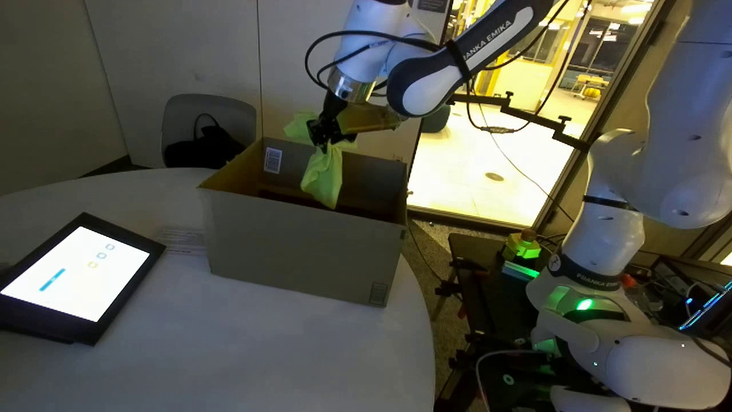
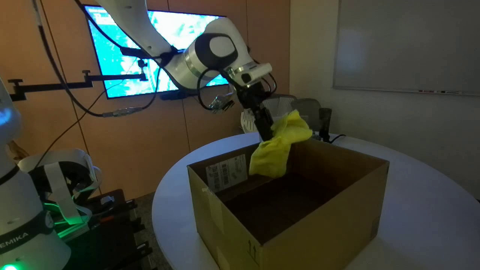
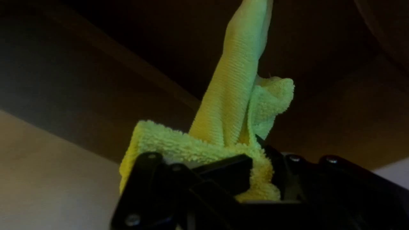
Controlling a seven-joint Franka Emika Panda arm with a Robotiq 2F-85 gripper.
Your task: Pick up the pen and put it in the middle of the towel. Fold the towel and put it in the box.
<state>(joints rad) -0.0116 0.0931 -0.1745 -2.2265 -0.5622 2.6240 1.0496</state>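
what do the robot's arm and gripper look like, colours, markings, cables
The arm is white and rounded, with dark trim, a silvery ring, a green base light and "FRANKA EMIKA" lettering. Black cables run along it. The gripper is black and angular, with silvery screw heads.

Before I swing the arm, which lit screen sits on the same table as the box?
The black-framed tablet, beside the cardboard box on the round table; the wide screen is up on the wall.
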